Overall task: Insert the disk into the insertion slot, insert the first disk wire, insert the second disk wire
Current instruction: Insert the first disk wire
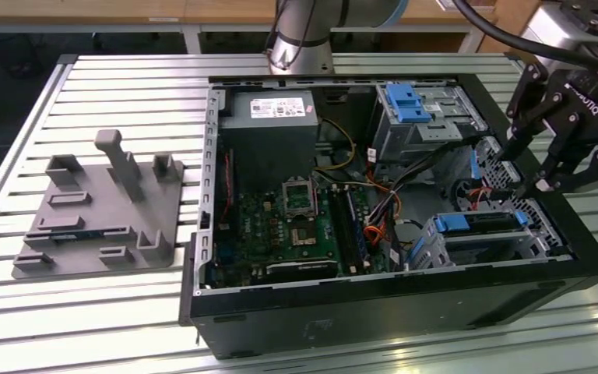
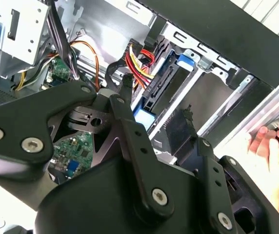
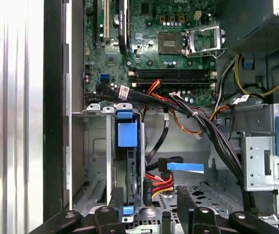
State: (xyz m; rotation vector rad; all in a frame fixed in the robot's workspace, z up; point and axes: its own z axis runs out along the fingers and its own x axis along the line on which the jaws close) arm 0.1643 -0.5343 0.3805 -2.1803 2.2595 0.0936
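Note:
The disk (image 1: 476,224), silver-grey in its blue carrier, lies inside the insertion slot (image 1: 532,243) at the case's corner on the exterior view's right. My gripper (image 1: 528,183) hangs just above that corner, open. In the first wrist view the disk (image 3: 128,165) shows edge-on in the slot (image 3: 93,195), with my gripper (image 3: 151,202) straddling its end. A black plug on red, yellow and black wires (image 3: 155,185) rests against the disk; whether it is seated I cannot tell. A blue flat plug (image 3: 184,166) hangs apart from the disk. In the second wrist view one fingertip (image 2: 126,85) is beside the wires (image 2: 139,58).
A taller grey bay with a blue clip (image 1: 413,101) stands at the case's back. The motherboard (image 1: 289,226) and power supply (image 1: 268,109) fill the case's other half. A grey fixture (image 1: 102,210) sits on the table. A person's hand (image 2: 276,141) rests outside the case wall.

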